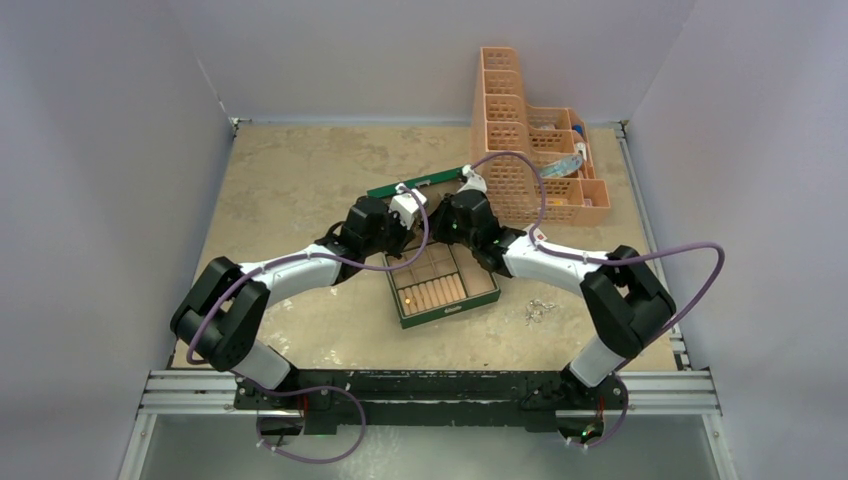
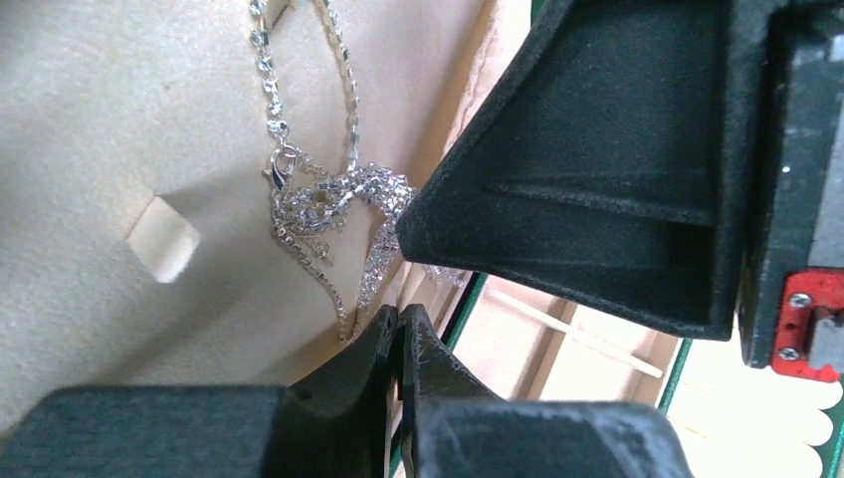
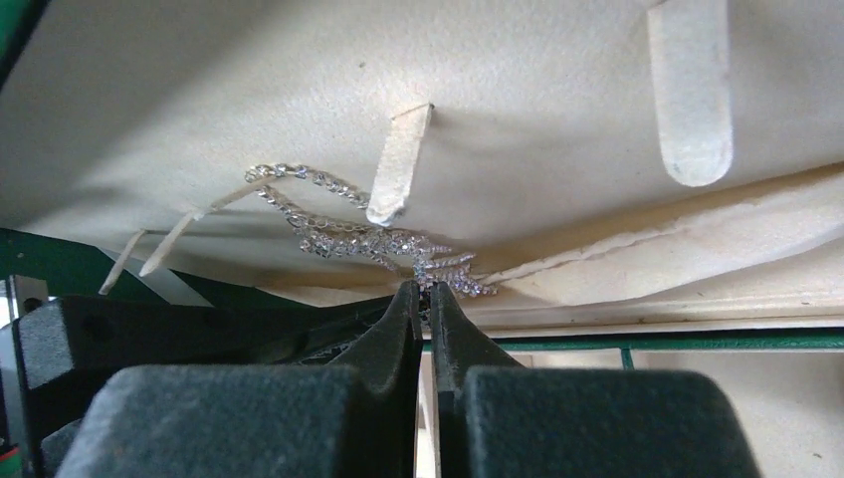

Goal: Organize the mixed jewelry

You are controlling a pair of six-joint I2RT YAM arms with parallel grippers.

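A green jewelry box (image 1: pixel 497 292) stands open, its lid (image 1: pixel 385 188) raised. A tangled silvery chain (image 2: pixel 333 199) lies against the lid's cream lining (image 2: pixel 90 129). It also shows in the right wrist view (image 3: pixel 343 237). My right gripper (image 3: pixel 426 289) is shut on a sparkly end of this chain. In the left wrist view it is the large black shape (image 2: pixel 577 189). My left gripper (image 2: pixel 403 321) is shut just below the tangle. A strand runs down behind its tip, and I cannot tell whether it is pinched. From above both grippers, left (image 1: pixel 412 216) and right (image 1: pixel 447 210), meet at the lid.
A small heap of loose silvery jewelry (image 1: pixel 540 311) lies on the table to the right of the box. Orange plastic baskets (image 1: pixel 520 160) stand at the back right. The box's front section holds cream ring rolls (image 1: pixel 435 293) with a small bright piece (image 1: pixel 408 296).
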